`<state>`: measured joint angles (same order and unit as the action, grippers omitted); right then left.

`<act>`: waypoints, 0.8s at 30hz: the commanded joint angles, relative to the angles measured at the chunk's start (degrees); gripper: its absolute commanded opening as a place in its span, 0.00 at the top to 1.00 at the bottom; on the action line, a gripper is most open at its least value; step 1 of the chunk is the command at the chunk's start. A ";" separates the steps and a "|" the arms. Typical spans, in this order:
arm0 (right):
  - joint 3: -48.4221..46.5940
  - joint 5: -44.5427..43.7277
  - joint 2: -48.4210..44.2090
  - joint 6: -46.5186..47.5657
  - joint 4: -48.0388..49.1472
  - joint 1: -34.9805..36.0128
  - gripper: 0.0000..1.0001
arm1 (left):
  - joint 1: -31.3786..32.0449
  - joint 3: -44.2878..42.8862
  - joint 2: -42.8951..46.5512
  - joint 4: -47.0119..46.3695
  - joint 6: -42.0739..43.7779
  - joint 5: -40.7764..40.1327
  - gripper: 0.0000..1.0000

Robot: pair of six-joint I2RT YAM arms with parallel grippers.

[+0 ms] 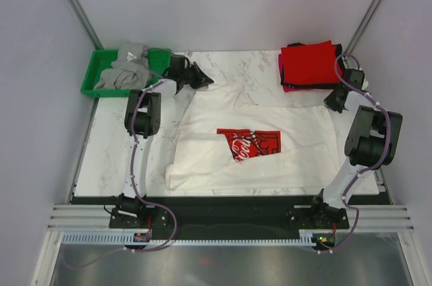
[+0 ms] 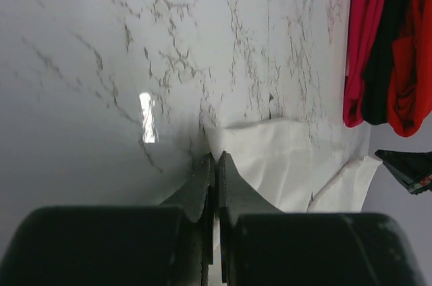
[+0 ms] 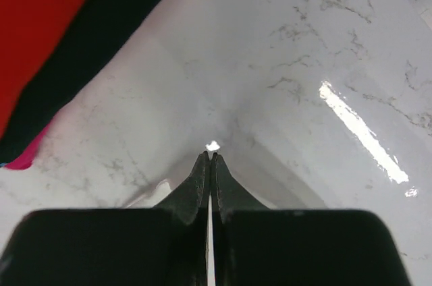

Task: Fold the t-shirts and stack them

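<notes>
The white t-shirt point(image 1: 256, 141) with the red Coca-Cola print point(image 1: 251, 143) lies spread and wrinkled on the marble table. My left gripper point(image 1: 197, 78) is at the shirt's far left corner. In the left wrist view it point(image 2: 216, 158) is shut on the white cloth point(image 2: 277, 158). My right gripper point(image 1: 335, 100) is at the shirt's far right corner. In the right wrist view it point(image 3: 211, 155) is shut, with a bit of white cloth point(image 3: 212, 145) showing at the tips. A folded stack point(image 1: 309, 65), red over black over pink, sits at the far right.
A green tray point(image 1: 94, 73) at the far left holds a crumpled grey shirt point(image 1: 128, 67). The stack shows at the right of the left wrist view point(image 2: 385, 50) and at the top left of the right wrist view point(image 3: 47, 23). Grey walls enclose the table.
</notes>
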<state>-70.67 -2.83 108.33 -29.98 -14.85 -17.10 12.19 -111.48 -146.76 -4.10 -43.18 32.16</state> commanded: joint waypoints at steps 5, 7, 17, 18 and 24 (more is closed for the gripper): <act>2.46 9.85 -9.88 1.85 0.34 0.23 1.00 | -0.23 11.97 21.05 3.31 2.22 1.42 0.98; 5.80 10.56 -11.91 1.68 1.14 0.40 1.00 | -0.14 17.95 27.36 3.22 3.10 0.62 0.98; 15.20 12.42 -24.74 1.41 2.02 0.32 1.00 | 0.38 37.46 47.41 6.21 8.81 -3.33 0.98; 15.65 10.84 -25.45 1.41 1.93 0.14 1.00 | 0.38 40.26 49.18 6.38 9.34 -3.68 0.98; 19.17 7.58 -28.26 0.62 2.11 -2.31 1.00 | 1.61 50.98 63.14 9.45 11.18 -8.51 0.98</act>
<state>-52.93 7.14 81.60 -29.17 -14.06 -17.61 12.93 -64.47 -92.58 3.84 -36.05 27.53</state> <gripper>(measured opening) 0.009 0.036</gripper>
